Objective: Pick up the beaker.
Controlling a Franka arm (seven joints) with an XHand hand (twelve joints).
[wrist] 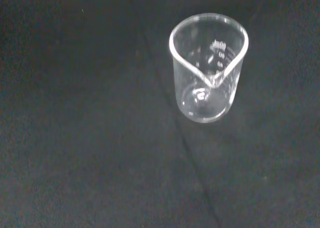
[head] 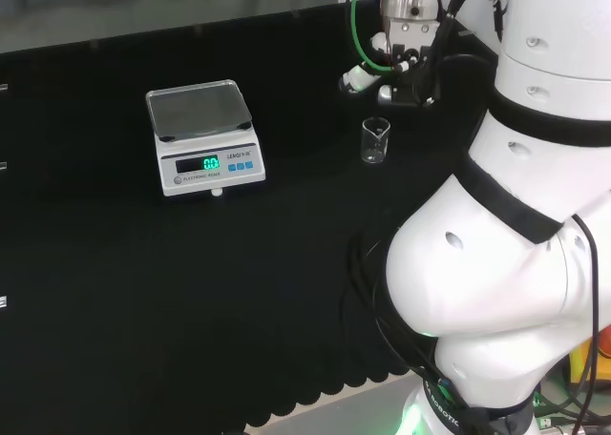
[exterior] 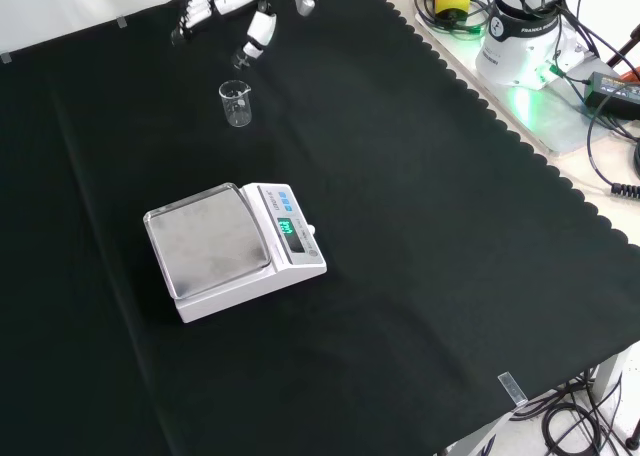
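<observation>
1. Black cloth over the table [exterior: 420, 276], scalloped edge on the front view's right side.
2. White arm link [head: 496, 263] big at right of head view; no contact with anything on the cloth.
3. Scale [exterior: 232, 248] mid-cloth, pan bare, display lit. Not part of the job.
4. Hand [exterior: 230, 6] at top of front view, above and just behind the beaker, apart from it. Fingers spread and relaxed, gripping nothing.
5. Beaker [head: 375, 140] clear glass, upright on the cloth, near the hand, well apart from the scale. Looks empty in wrist view [wrist: 207, 68], spout visible.
6. Progress: early, approach stage only. Left to do: descend, close around beaker, lift.
</observation>
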